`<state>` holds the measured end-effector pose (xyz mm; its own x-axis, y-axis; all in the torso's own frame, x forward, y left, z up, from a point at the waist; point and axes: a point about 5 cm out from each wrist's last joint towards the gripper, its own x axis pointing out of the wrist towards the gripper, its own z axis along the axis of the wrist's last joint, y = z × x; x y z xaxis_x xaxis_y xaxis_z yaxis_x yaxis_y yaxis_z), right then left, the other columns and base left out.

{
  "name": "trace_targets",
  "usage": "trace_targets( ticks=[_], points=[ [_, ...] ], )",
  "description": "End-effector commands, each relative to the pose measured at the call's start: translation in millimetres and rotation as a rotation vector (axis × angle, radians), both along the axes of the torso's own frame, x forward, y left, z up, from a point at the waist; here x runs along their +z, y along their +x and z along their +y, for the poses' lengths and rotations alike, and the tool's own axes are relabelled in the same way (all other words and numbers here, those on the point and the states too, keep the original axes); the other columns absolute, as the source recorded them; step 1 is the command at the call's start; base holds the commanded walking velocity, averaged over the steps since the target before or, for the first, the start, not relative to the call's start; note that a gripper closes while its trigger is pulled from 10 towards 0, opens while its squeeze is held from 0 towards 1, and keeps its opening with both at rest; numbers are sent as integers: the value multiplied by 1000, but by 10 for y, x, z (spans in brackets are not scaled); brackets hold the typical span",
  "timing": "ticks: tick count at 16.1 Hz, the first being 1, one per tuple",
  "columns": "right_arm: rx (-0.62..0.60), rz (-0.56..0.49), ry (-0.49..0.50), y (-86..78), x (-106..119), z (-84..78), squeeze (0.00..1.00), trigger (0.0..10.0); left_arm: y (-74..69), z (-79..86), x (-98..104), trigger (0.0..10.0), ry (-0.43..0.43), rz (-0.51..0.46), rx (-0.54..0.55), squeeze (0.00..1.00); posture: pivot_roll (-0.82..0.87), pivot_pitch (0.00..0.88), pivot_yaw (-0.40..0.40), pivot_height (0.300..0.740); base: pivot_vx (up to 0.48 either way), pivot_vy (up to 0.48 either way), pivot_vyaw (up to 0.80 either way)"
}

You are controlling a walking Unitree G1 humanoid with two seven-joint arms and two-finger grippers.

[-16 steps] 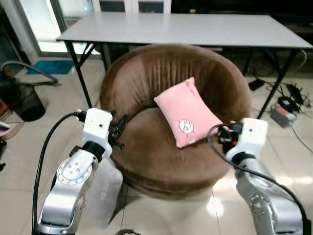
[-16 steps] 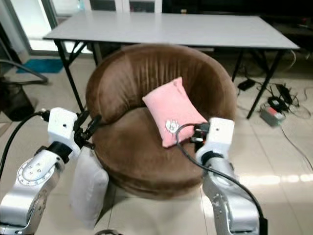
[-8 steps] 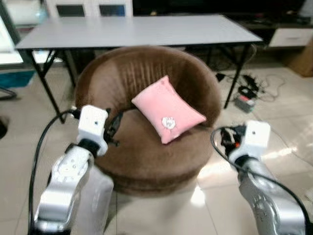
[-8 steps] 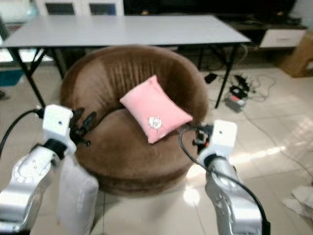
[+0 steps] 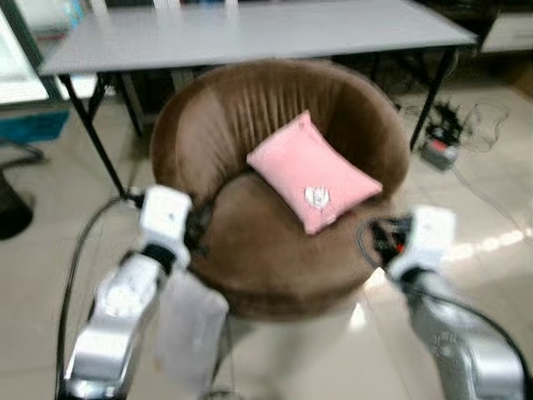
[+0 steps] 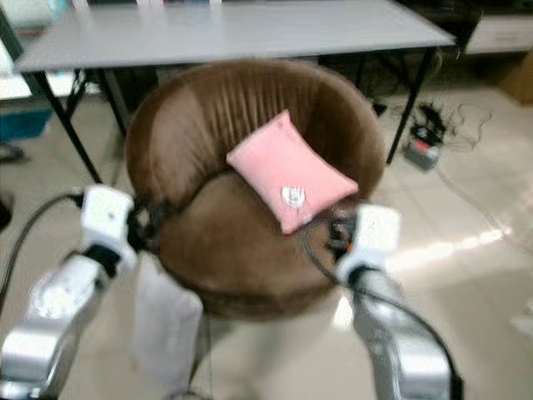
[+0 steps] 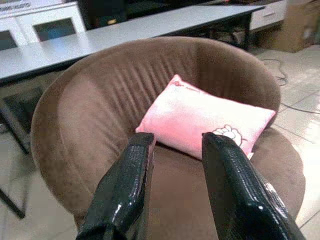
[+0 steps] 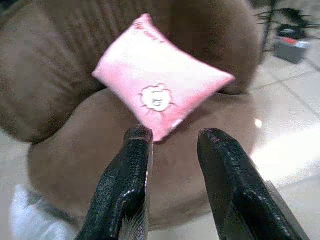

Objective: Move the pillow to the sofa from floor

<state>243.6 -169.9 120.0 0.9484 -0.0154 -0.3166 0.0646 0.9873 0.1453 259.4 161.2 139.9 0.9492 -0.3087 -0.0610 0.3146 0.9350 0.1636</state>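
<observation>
**A:** Start close in. What are the two grippers doing?

**B:** The left gripper [image 7: 172, 187] is raised in front of the sofa's near left edge, its two black fingers parted by a narrow gap with nothing between them. The right gripper [image 8: 172, 185] is held up at the near right edge, its fingers likewise apart and empty. Neither touches anything.

**A:** And down by the left arm?

**B:** A pale, whitish cushion [image 5: 190, 329] stands on the floor tiles [image 5: 333, 358], against the sofa's base just under the left arm. The head views are blurred, so I can't make out more of it.

**A:** Then where is the pink pillow?

**B:** The pink pillow [image 5: 312, 171] is already on the brown round sofa [image 5: 250, 242], leaning tilted against the backrest on the right half of the seat. Its long axis runs from the upper left down towards the near right, where the small white emblem sits.

**A:** Which arm is nearer to it?

**B:** The right one, I judge; the pillow's low corner lies just ahead of it, while the left gripper is further across the seat. Going by the cushion still on the floor, the placing is not done yet.

**A:** Beyond the sofa?

**B:** A grey table [image 5: 250, 33], and cables [image 5: 454, 133] on the floor to the right.
</observation>
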Motion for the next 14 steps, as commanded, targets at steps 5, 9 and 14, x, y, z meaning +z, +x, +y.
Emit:
trace_targets(
  ticks=[5,9,14],
  points=[
    [39,-12,19,-1,36,63,0,10000,-18,49,33,10000,11,-10,19,0,41,39,-12,740,0,418,-679],
    [48,-9,9,-14,30,62,0,10000,-25,42,32,10000,11,-9,13,0,38,30,-11,740,0,425,-338],
    [68,-1,-15,-24,10,48,0,10000,-44,27,28,10000,10,-8,10,0,40,16,-15,740,0,427,0]
  ],
)
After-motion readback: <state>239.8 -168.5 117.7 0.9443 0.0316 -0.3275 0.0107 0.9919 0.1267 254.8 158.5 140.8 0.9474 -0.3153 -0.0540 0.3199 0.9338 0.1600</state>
